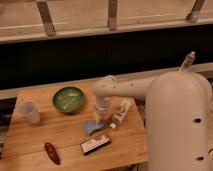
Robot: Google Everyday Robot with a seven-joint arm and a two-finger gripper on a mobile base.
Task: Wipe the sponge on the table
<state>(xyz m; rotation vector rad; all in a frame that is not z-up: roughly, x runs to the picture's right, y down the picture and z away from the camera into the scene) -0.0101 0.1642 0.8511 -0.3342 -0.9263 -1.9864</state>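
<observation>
Dim, warm indoor light; whole view soft and blurry, faint shadows on the table [65, 132].

I see the light-blue sponge [92, 126] lying near the middle of the wooden table [50, 135], my closed gripper [100, 119] at its right edge, seemingly pinching it.

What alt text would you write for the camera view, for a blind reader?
A white robot arm reaches down to a wooden table, its gripper with jaws shut on a light-blue sponge. Around it lie a green bowl, a clear cup, a white bottle, a black-and-white box and a dark red object.
</observation>
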